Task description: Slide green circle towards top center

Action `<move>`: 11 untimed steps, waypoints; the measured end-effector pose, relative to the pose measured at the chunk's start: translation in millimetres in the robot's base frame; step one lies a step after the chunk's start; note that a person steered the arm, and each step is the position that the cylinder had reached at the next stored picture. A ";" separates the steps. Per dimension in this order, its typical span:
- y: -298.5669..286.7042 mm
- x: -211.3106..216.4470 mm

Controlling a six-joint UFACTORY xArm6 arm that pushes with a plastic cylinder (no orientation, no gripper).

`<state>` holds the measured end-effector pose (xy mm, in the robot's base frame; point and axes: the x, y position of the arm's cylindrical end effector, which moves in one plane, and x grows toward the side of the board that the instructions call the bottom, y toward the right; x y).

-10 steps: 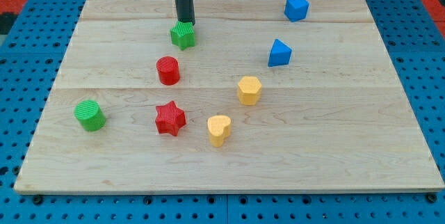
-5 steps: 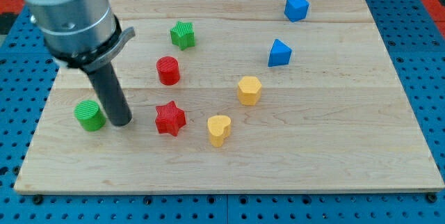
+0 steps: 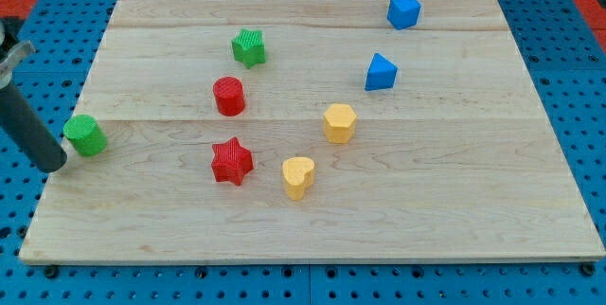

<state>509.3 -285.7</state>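
I see my tip [image 3: 53,165] at the surface's [image 3: 454,210] left edge in the view, just left of and slightly below the green circle [image 3: 85,135], close to it (whether they touch I cannot tell). The tool is a bare rod and grasps nothing. The green circle sits near the left edge, about mid-height. Toward the view's top are a green star [image 3: 249,47] and a red cylinder [image 3: 228,96]; a red star [image 3: 231,161] lies lower down.
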 end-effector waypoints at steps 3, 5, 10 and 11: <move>17.3 -29.5; 66.9 -50.2; 99.2 -132.3; 103.7 -183.5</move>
<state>325.8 -182.0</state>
